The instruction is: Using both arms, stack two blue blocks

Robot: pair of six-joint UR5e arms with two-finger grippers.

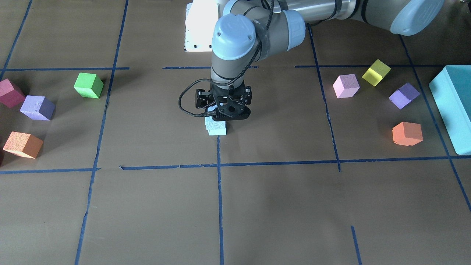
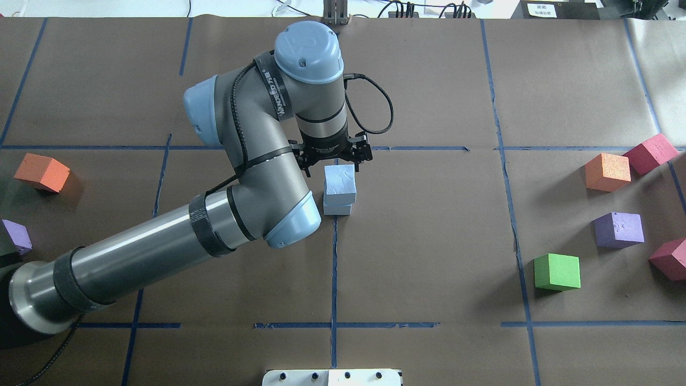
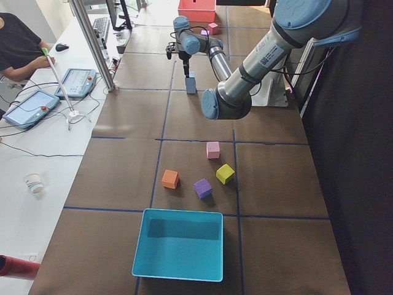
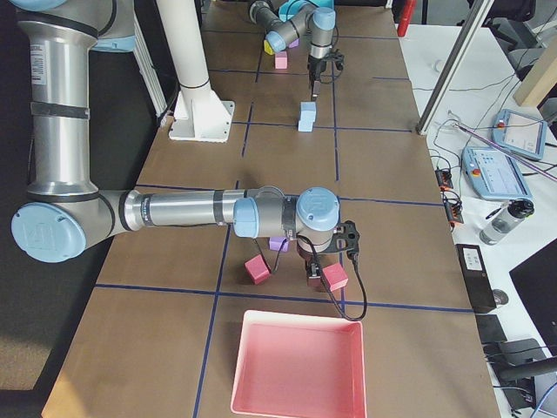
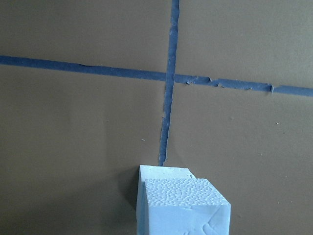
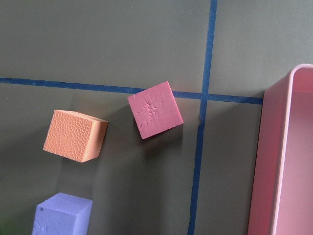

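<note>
Two sky-blue blocks stand stacked at the table's middle: the upper block (image 2: 340, 181) rests on the lower block (image 2: 337, 209), slightly offset. The stack shows in the front view (image 1: 216, 128) and in the left wrist view (image 5: 188, 208). My left gripper (image 2: 335, 155) (image 1: 224, 110) hangs just above the stack with its fingers spread, open and empty. My right gripper (image 4: 326, 259) shows only in the right side view, high over a red cube (image 4: 335, 277). I cannot tell whether it is open or shut.
Coloured cubes lie at both table ends: green (image 2: 557, 272), purple (image 2: 619, 229), orange (image 2: 607, 171), and two red on the left. A teal box (image 1: 454, 106) and a pink tray (image 4: 296, 370) stand at the ends.
</note>
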